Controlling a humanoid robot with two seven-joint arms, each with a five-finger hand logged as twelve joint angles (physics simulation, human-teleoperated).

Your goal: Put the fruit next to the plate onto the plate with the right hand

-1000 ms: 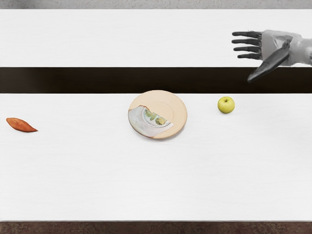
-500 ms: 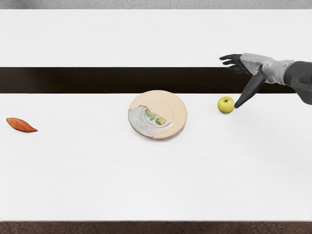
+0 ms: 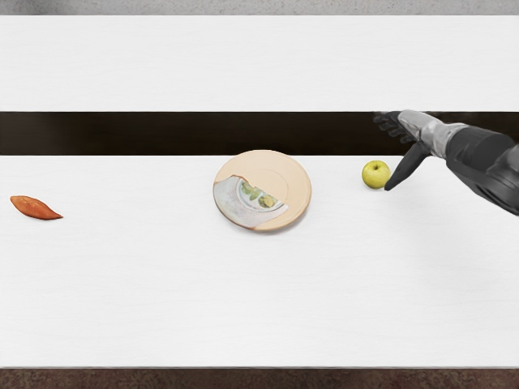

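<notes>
A small yellow-green apple [image 3: 375,174] rests on the white table, a short way right of the tan plate [image 3: 288,182] with a green-and-white pattern at its centre. My right hand [image 3: 395,150] reaches in from the right edge just beside and above the apple, its fingers spread and holding nothing. The thumb [image 3: 402,168] points down close to the apple's right side; I cannot tell if it touches. The other fingers lie against the dark gap behind the apple.
An orange-red, leaf-shaped object [image 3: 34,208] lies far left on the table. A dark gap [image 3: 195,133] runs across between the near table and a second white surface behind it.
The right hand has come down and toward the apple from up at the back, and the forearm now fills more of the right edge. The apple and plate have not moved.
</notes>
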